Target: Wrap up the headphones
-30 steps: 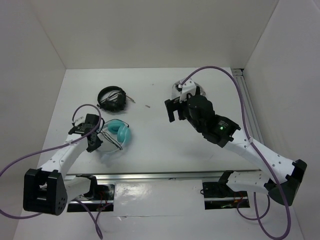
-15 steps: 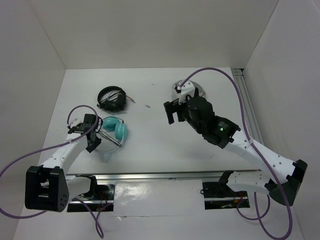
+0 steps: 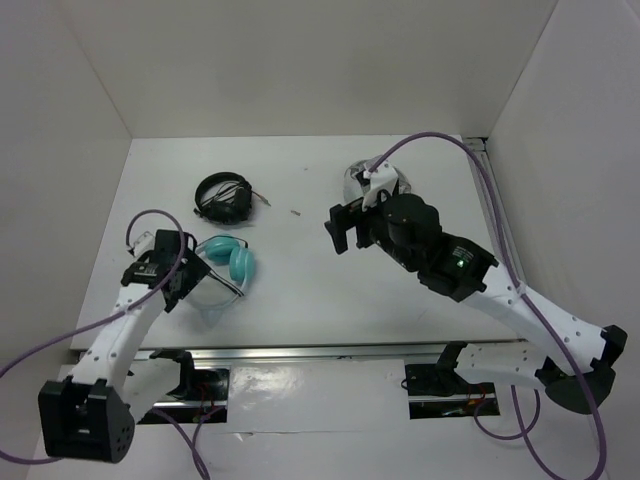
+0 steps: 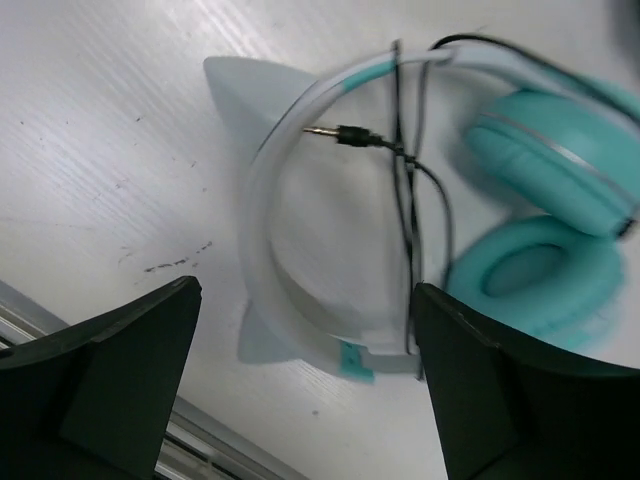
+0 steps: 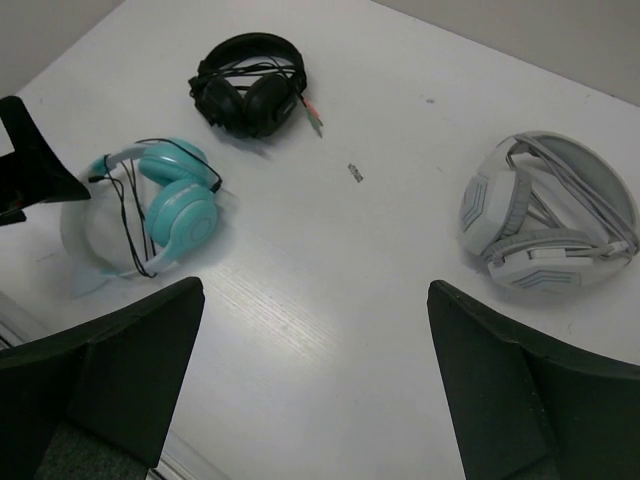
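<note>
The headphones (image 3: 232, 264) lie flat on the left of the white table, two turquoise ear cups (image 4: 548, 150) side by side and the pale headband (image 4: 268, 205) curving toward the near edge. The thin black cable (image 4: 404, 200) is looped across the headband, its jack plug (image 4: 345, 133) lying loose inside the loop. My left gripper (image 3: 183, 277) stands open just left of the headband, holding nothing; in the left wrist view (image 4: 305, 290) its fingers straddle the headband's near end without touching. My right gripper (image 3: 345, 232) hovers open over mid-table, well to the right of the headphones (image 5: 165, 205).
Black headphones (image 3: 224, 197) lie behind the teal ones, grey-and-white headphones (image 3: 372, 180) at the back right. A small dark bit (image 3: 296, 212) lies between them. The table's near edge with a metal rail (image 3: 300, 350) runs just below the headband.
My left gripper went from shut to open, let go at the headphones and rose a little. The headphones slid slightly left. The right arm barely shifted.
</note>
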You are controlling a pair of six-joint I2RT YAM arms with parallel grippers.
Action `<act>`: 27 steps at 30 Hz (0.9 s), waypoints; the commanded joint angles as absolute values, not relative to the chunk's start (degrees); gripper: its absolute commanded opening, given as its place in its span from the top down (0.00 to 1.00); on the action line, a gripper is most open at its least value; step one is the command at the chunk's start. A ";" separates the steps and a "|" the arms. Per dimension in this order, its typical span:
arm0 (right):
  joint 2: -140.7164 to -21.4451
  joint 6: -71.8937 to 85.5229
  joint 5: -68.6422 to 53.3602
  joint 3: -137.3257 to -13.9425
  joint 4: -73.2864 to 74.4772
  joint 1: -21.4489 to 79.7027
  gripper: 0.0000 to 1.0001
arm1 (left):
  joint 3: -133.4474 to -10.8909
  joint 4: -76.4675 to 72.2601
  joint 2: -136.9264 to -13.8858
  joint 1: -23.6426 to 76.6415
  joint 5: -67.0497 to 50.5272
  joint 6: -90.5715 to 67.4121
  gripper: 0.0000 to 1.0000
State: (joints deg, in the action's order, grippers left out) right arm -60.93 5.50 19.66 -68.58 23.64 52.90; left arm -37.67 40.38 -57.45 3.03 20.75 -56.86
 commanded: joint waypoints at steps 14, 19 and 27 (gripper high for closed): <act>-48.45 18.37 23.73 -85.87 49.92 54.76 0.00 | -72.24 53.43 -30.43 2.64 3.08 -27.25 0.00; -40.17 18.37 19.79 -92.09 56.40 52.22 0.00 | -73.48 53.96 -20.14 2.64 3.08 -25.14 0.00; -39.11 12.84 16.88 -99.75 66.97 37.80 0.00 | -72.08 56.34 -13.45 5.88 0.18 -25.31 0.00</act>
